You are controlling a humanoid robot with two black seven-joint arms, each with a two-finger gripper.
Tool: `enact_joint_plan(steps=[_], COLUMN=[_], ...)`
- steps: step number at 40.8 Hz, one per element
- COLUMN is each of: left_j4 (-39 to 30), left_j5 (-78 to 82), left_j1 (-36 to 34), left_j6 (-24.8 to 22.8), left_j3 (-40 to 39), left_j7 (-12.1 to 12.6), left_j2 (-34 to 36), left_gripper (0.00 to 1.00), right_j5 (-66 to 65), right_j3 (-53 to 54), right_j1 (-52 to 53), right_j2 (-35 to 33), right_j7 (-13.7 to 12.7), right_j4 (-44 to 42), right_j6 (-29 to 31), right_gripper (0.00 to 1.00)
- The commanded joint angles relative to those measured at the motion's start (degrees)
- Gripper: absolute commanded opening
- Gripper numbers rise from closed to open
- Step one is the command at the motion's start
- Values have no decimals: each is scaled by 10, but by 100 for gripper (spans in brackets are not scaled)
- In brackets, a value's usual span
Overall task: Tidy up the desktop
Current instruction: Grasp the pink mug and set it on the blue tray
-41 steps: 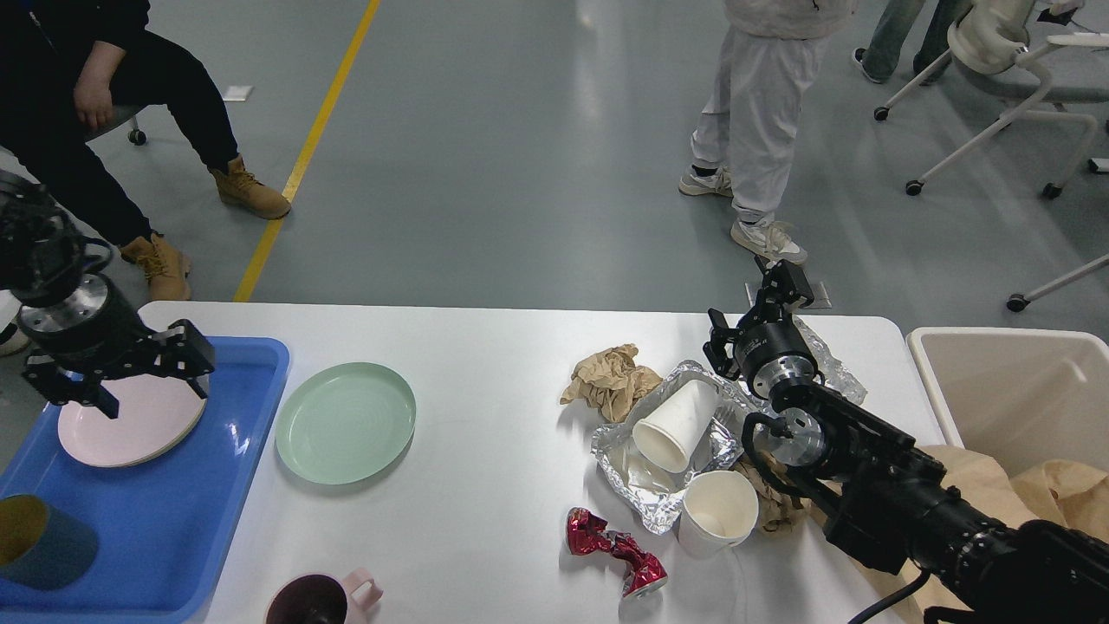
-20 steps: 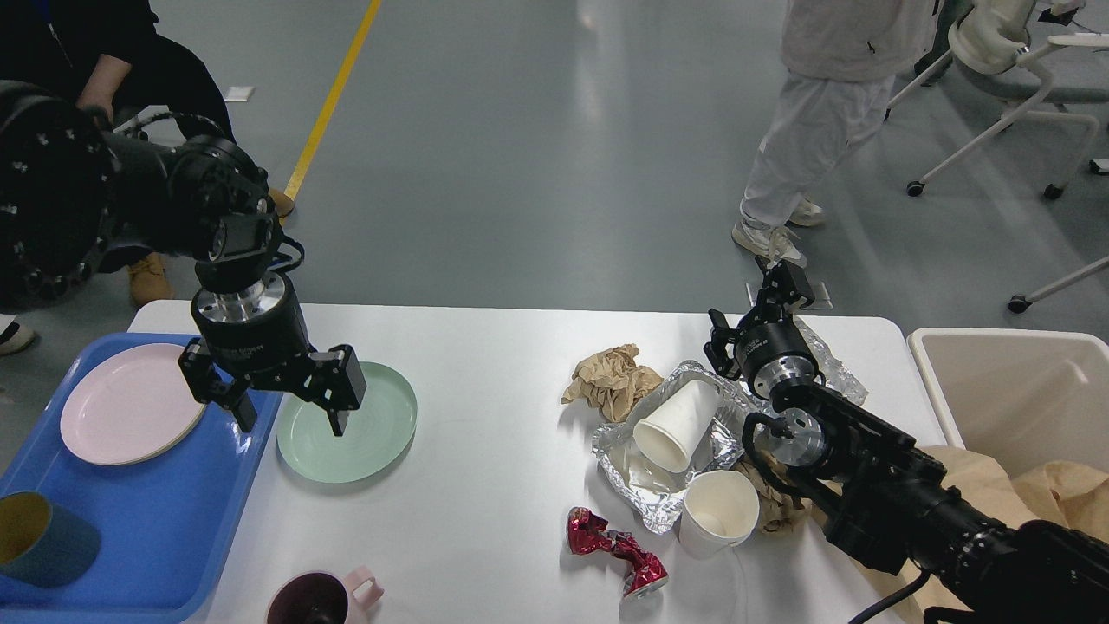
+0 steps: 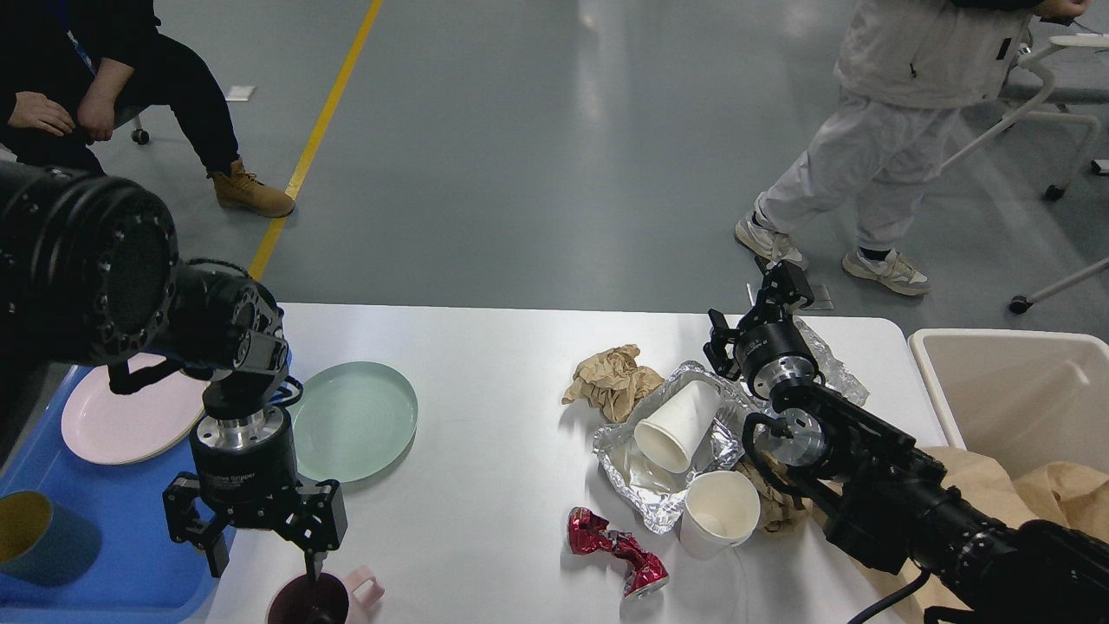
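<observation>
The white desktop (image 3: 494, 433) carries a green plate (image 3: 355, 420), a pink mug (image 3: 333, 600) at the near edge, crumpled brown paper (image 3: 611, 377), a foil tray (image 3: 619, 459) with a white paper cup (image 3: 676, 425) lying in it, a second paper cup (image 3: 721, 511) and a crushed red wrapper (image 3: 615, 550). My left gripper (image 3: 260, 559) hangs open just above the mug, its right finger (image 3: 312, 559) at the mug's rim. Beyond the foil tray my right gripper (image 3: 752, 305) stands open and holds nothing.
At the left, a blue tray (image 3: 113, 546) holds a pink plate (image 3: 130, 420) and a teal cup (image 3: 39, 537). A beige bin (image 3: 1014, 390) with brown paper (image 3: 996, 485) stands at the right. People sit and walk on the floor beyond the table.
My left arm swung from over the pink plate, across the green plate, down to the near edge above the pink mug. The right arm stayed still. The person behind walked right.
</observation>
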Motion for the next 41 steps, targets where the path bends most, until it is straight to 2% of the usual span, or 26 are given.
enact_joint_plan(steps=[1,10,25,27,31,35,41], left_j4=[21,60,69,69,69,69,88], left_j5=[-1,-2,-1,-1,-1,-2,-4], left_j1=[39,71,96,97,98,100,107], left_j6=[0,1,4,3,0,0,3], left_j3=[-3,-21,-10,-10,-10,-13,-17], left_j7=[0,0,0,0,2,14,16], left_j2=[1,-1,-1,-2,-2,-2,-2], left_gripper=[94,94,90,86,68,57,57], right_j5=[0,0,0,0,0,0,0], right_j3=[0,0,0,0,0,0,0], right_j1=[0,0,0,0,0,0,0], right_j2=[0,0,0,0,0,0,0], right_j7=[0,0,0,0,0,0,0], right_j4=[0,0,0,0,0,0,0], right_j6=[0,0,0,0,0,0,0], right_gripper=[100,100,100,100,100,100,100])
